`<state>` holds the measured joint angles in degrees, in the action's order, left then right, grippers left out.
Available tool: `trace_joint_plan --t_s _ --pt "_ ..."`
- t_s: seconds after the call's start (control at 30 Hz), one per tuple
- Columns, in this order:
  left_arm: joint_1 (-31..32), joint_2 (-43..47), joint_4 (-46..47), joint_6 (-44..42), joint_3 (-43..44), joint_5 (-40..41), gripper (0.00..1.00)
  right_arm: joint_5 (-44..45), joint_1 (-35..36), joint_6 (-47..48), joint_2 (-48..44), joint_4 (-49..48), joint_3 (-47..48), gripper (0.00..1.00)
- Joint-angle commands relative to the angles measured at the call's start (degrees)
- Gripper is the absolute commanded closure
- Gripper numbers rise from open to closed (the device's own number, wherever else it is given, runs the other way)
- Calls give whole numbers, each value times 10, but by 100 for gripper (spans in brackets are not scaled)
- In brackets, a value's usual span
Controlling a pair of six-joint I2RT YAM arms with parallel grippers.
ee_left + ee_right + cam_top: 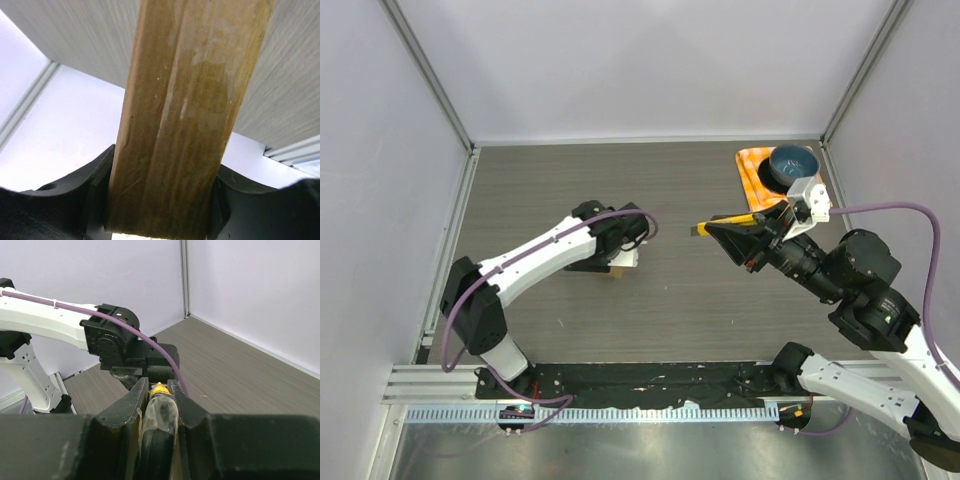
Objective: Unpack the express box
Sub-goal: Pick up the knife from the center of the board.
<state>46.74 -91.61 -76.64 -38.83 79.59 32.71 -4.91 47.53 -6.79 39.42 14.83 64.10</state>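
The express box [175,125] was pinched across its narrow width between the left gripper's [165,195] jaws, above the grey table [670,190]. Well to the right of the box, the right gripper's [158,390] jaws clamped a yellow-handled tool [160,412], its tip pointing toward the box. Farther right of the box, a blue bowl [792,165] sat on an orange checked cloth [753,165].

Box [185,115] was plain brown cardboard with pale glossy streaks running lengthwise. Desk [670,200] was grey-brown with fine wood-grain lines. Cloth [750,172] was orange with a faint lighter check. Bowl [792,165] was dark blue. Tool [732,218] was yellow and black. Left fingers [65,210] were matt black. Arms [535,252] were white with black joints, cables [890,208] purple. Walls [640,60] were pale lilac-white.
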Motion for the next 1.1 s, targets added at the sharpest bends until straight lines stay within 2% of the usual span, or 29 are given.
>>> trace_joint_plan --t_s 0.0,0.03,0.13,0.27,0.43,0.5,0.6,0.73,0.77,0.87,1.07 --pt "37 -31 -159 50 49 57 84 15 2 0 -17 -7 -5 99" --pt "42 -44 -170 55 50 54 77 17 1 0 -20 -5 -7 99" --pt "57 -64 -178 57 52 38 70 23 1 -2 -35 -2 -13 99" --pt "71 -114 -186 57 68 9 68 27 1 -6 -43 0 -20 99" --pt "81 -132 -187 31 71 42 69 30 1 -9 -54 1 -27 99" --pt "83 -140 -187 17 78 54 66 31 1 -9 -57 2 -31 99" --pt "86 -168 -186 9 107 65 50 31 1 -10 -57 1 -33 99" --pt "97 -203 -186 0 179 45 15 31 1 -9 -58 1 -31 99" --pt "98 -211 -185 -3 192 27 3 31 1 -9 -62 2 -32 99" --pt "100 -220 -175 -8 226 -1 0 34 1 -7 -65 5 -32 99" --pt "104 -194 -135 -27 212 -17 0 34 1 -7 -67 6 -36 99"
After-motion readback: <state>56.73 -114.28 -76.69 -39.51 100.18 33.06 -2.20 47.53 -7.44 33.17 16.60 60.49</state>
